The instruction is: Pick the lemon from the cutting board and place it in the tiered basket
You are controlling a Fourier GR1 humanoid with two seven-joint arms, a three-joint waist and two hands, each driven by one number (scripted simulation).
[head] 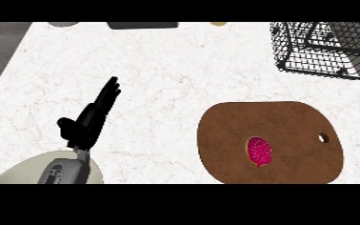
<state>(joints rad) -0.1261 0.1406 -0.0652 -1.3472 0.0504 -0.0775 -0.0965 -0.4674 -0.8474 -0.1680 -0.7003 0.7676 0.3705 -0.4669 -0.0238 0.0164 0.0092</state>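
One hand (84, 121) is seen, fingers straight; the lemon (259, 151) should be enclosed squarely before being lifted from the cutting board (295, 128).

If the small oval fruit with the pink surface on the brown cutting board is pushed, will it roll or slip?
The small oval fruit with a pink surface and pale rim would probably roll sideways, since it looks rounded. It lies on the flat brown wooden cutting board, which seems to have no raised edge to stop it. It likely is light.

a kitchen: marble counter (175, 76), wooden cutting board (281, 119), wire tiered basket (309, 52)
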